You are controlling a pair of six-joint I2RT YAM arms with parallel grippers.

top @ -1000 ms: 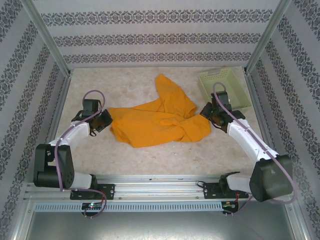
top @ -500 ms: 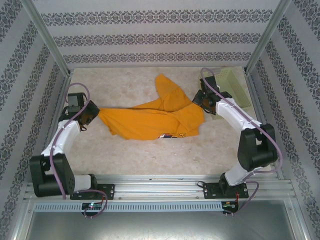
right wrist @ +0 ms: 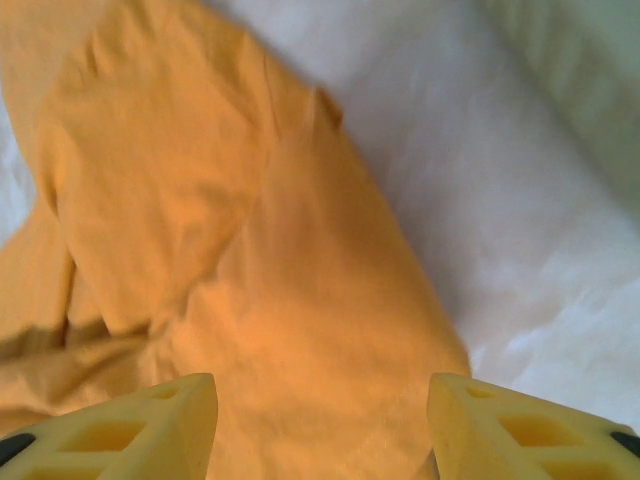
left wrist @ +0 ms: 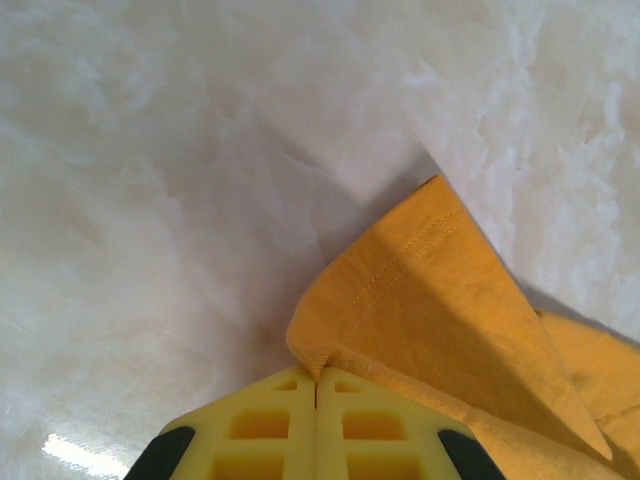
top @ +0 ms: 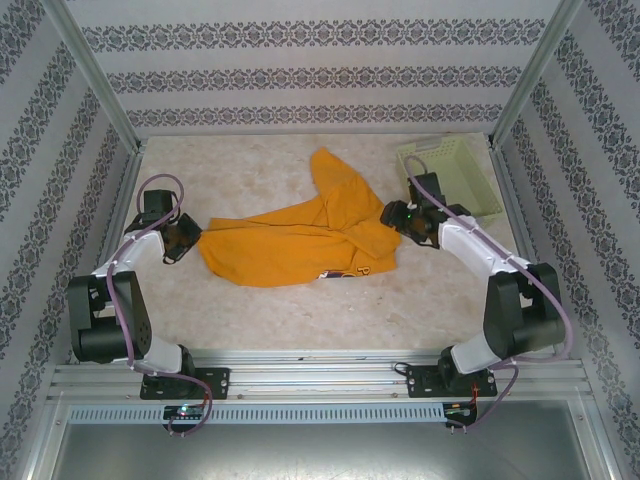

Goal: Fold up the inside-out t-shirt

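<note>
Left fingers are pressed fully together, pinching a stitched edge of the t-shirt between their yellow tips. In the left wrist view a pointed flap of orange cloth rises from that pinch over the pale surface. Right fingers stand apart with a wide gap between them and hold nothing. In the right wrist view the orange cloth lies spread below and between the two tips.

The desk is a pale, marbled surface walled in by patterned panels on three sides, with the two arms mounted along its near edge.

The t-shirt lies crumpled across the middle of the desk, stretched from the left fingers near the left edge to the right fingers right of centre. Its main body is a wide, wrinkled band running left to right. One section sticks up toward the far edge, right of centre, and folds over the band.

A light green basket with slotted walls sits in the far right corner of the desk, just behind the right arm and apart from the cloth.

A small dark print peeks out at the near edge of the t-shirt, toward its right end.
</note>
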